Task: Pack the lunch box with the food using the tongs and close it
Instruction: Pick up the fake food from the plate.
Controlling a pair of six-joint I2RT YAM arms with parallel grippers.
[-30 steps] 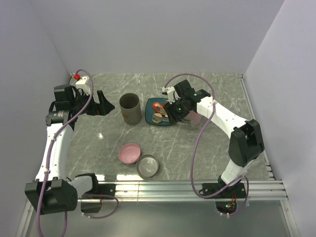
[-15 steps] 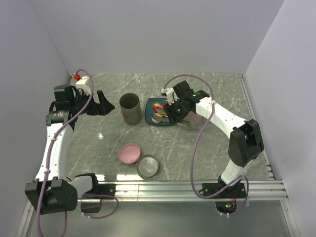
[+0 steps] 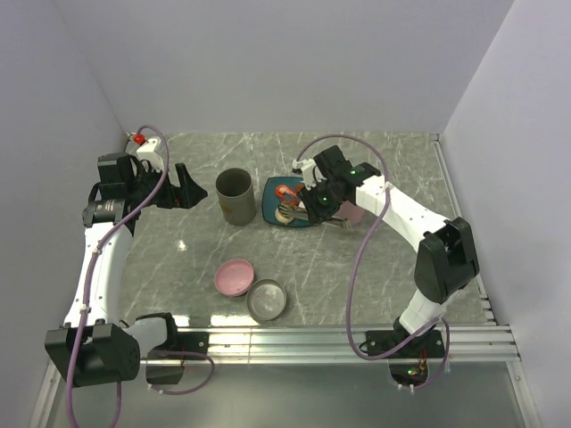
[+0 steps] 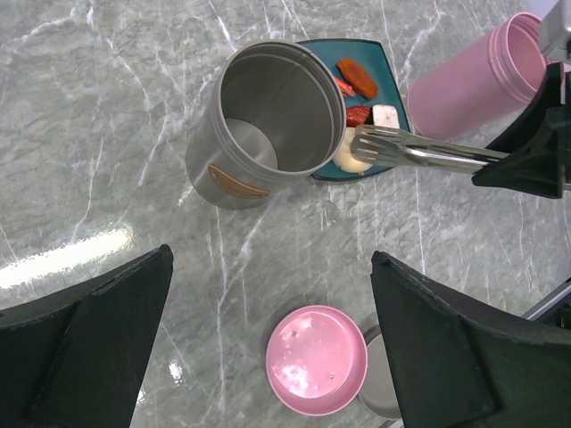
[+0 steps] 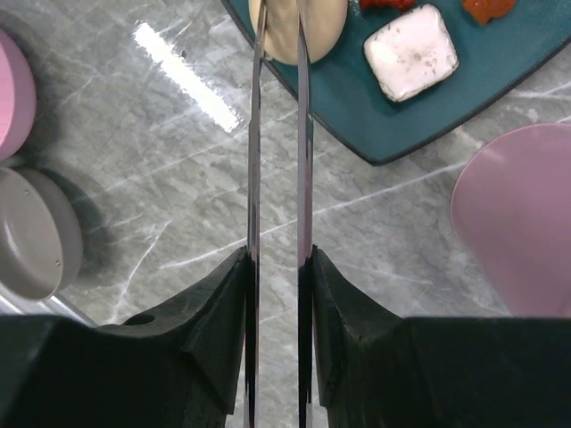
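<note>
Slim silver tongs [image 5: 254, 160] run forward from my right gripper [image 5: 278, 259], which is shut on their two arms and squeezes them close together. Their tips straddle a cream round piece of food [image 5: 326, 27] at the near edge of the teal plate [image 5: 375, 116]. On the plate also lie a white square piece [image 5: 411, 51] plus red [image 4: 357, 115] and orange pieces [image 4: 357, 78]. The steel lunch box pot [image 3: 235, 196] stands open and empty left of the plate. My left gripper [image 3: 187, 187] hovers open left of the pot, holding nothing.
A pink pot [image 4: 473, 85] stands upright right of the plate, close to my right gripper. A pink lid [image 3: 235, 276] and a grey lid [image 3: 267, 300] lie side by side near the front. White walls enclose the marble table [image 3: 375, 259].
My right gripper has pressed the tongs' arms closer together around the cream piece. The left arm has not moved.
</note>
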